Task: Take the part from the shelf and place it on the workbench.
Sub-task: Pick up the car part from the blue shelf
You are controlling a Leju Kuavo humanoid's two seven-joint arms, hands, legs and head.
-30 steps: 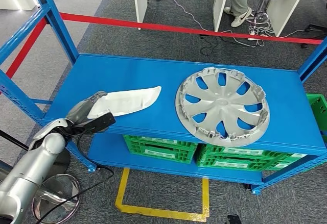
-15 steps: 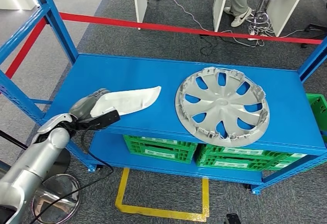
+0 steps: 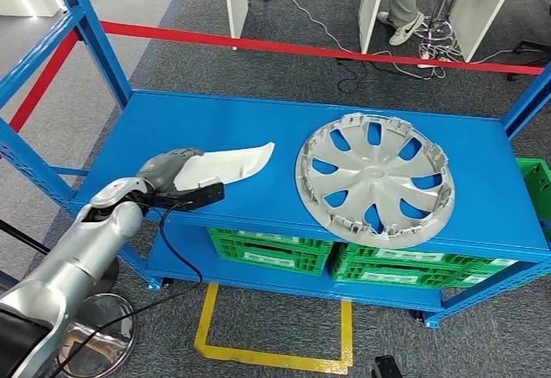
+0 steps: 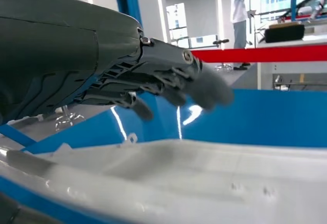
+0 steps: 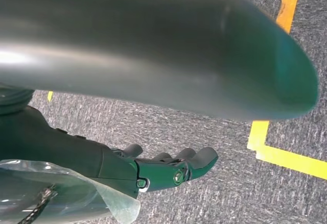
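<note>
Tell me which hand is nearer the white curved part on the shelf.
Left. The left hand is at the white curved part's near end; the right hand hangs over the carpet floor.

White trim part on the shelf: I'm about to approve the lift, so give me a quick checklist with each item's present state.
1. Left robot hand at the near end of the white trim part: ok.
2. Fingers closed on the part: not ok; they hover above it, extended.
3. Hubcap apart from the part: ok.
4. Right robot hand holding nothing, hanging over the floor: ok.
5. Thumb under the part's edge: cannot tell.
</note>
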